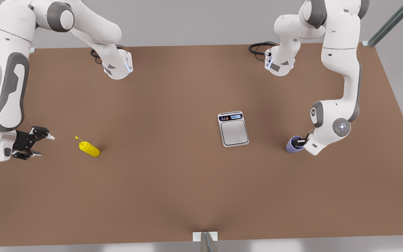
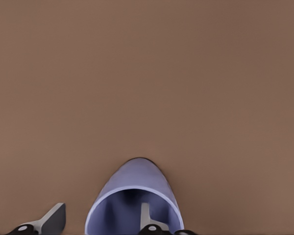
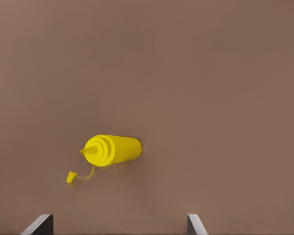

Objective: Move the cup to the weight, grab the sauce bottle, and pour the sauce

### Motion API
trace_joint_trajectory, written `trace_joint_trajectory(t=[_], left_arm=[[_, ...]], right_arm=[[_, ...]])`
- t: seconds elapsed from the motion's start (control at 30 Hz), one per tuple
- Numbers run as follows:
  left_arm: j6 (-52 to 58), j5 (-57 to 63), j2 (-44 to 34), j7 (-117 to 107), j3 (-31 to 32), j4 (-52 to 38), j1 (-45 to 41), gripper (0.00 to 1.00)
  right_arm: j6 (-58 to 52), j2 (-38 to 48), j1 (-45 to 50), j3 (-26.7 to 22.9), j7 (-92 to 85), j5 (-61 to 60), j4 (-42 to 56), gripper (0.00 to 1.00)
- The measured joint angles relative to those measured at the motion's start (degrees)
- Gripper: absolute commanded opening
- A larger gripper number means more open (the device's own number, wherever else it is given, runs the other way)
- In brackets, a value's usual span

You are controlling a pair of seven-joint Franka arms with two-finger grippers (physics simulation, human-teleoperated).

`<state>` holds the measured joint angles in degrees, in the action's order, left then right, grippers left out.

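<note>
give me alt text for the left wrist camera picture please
The left gripper straddles the rim of the lavender-blue cup, one finger inside it and the other outside, jaws not closed on the wall. Bare brown table lies beyond.

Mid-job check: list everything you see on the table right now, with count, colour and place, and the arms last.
cup: one, lavender-blue, toward the front view's right, apart from the scale, not yet on it.
weight: one, silver-grey scale with a blue display, right of centre, nothing on its plate.
sauce bottle: one, yellow, toward the front view's left, its cap hanging off on a tether.
table: one, brown, under everything.
left pincer: at the cup, one finger inside the rim and one outside, open.
right pincer: black fingers, open, beside the sauce bottle at the front view's left edge, not touching it.
</note>
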<state>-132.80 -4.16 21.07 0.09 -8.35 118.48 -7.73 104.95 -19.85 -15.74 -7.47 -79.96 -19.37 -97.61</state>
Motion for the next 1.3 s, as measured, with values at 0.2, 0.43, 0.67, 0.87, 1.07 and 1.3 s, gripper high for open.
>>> trace_joint_trajectory(t=[0.2,0.43,0.67,0.87,1.07,1.3], left_arm=[[-0.9,0.0,1.2,-1.4,0.0,0.0,0.0,0.46],[-1.8,0.0,2.6,-1.4,0.0,-0.2,0.1,0.31],[-2.9,0.1,3.1,-1.3,0.0,-0.2,0.0,0.21],[-3.0,1.2,3.0,-1.4,0.0,-0.2,0.0,0.21],[-2.8,3.6,2.0,-1.6,0.2,-0.4,0.0,0.21],[-2.9,3.1,1.3,-2.2,2.7,-1.1,-0.1,0.21]], right_arm=[[7.4,0.1,-10.4,0.0,-15.2,-10.3,-12.5,1.0],[15.5,0.2,-11.4,0.0,-25.9,-19.5,-22.1,1.0],[15.7,-0.9,-12.7,0.0,-52.3,-39.9,-29.7,1.0],[14.8,-5.0,-13.0,0.0,-64.5,-47.6,-29.3,1.0],[14.9,-7.3,-10.5,0.4,-67.1,-50.8,-28.2,1.0],[14.4,-9.3,-7.6,0.5,-67.0,-52.8,-26.7,1.0]])
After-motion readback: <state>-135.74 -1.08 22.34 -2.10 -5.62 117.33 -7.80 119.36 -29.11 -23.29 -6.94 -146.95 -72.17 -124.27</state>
